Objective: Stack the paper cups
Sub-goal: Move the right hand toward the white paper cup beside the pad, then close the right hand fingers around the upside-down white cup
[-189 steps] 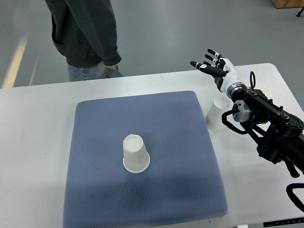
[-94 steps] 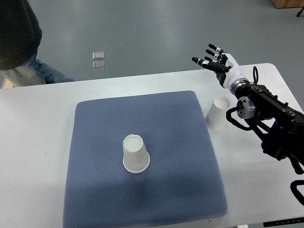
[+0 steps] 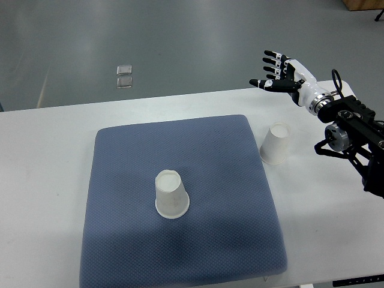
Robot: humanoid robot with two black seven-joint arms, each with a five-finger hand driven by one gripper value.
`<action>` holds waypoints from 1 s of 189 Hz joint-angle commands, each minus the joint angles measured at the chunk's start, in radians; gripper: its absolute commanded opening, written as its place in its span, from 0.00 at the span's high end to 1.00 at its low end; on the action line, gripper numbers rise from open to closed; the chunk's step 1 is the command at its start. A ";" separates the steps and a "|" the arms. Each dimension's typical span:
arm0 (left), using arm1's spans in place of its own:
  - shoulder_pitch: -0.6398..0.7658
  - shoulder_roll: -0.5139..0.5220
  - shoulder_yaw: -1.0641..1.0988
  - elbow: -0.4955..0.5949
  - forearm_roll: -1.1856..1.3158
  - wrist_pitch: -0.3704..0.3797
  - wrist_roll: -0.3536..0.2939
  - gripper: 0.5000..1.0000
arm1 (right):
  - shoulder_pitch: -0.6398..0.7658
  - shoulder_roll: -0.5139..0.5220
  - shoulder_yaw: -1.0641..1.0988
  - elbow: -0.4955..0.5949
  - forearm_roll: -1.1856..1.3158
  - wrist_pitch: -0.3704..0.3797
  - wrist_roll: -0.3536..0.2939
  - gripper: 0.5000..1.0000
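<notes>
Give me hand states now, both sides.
Left hand: not in view.
Right hand: open, fingers spread, holding nothing, raised beyond the white paper cup on the table.

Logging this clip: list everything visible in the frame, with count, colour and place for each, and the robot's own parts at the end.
paper cups: 2, white, both upside down; one near the middle of the mat, one on the bare table just off the mat's right edge
mat: 1, blue-grey, textured, square, covering the middle of the table
table: 1, white, filling most of the view
small square objects: 2, pale, on the grey floor beyond the table; too small to identify
brown object: 1, at the top right corner, mostly cut off
right hand: 1, white with black fingers, spread open and empty, above the table's far right edge, apart from the cup off the mat
right arm: 1, black, entering from the right edge
left arm: not in view
</notes>
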 commanded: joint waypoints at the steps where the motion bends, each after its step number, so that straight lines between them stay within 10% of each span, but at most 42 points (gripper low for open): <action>1: 0.000 0.000 0.001 0.000 0.000 0.000 0.000 0.00 | -0.015 -0.056 -0.019 0.025 -0.113 0.090 0.021 0.16; 47: 0.000 0.000 0.001 0.000 0.000 0.000 0.000 0.00 | 0.003 -0.183 -0.124 0.086 -0.351 0.214 0.088 0.17; 189: 0.000 0.000 0.001 0.000 0.000 0.000 0.000 0.00 | 0.023 -0.244 -0.259 0.086 -0.799 0.214 0.145 0.17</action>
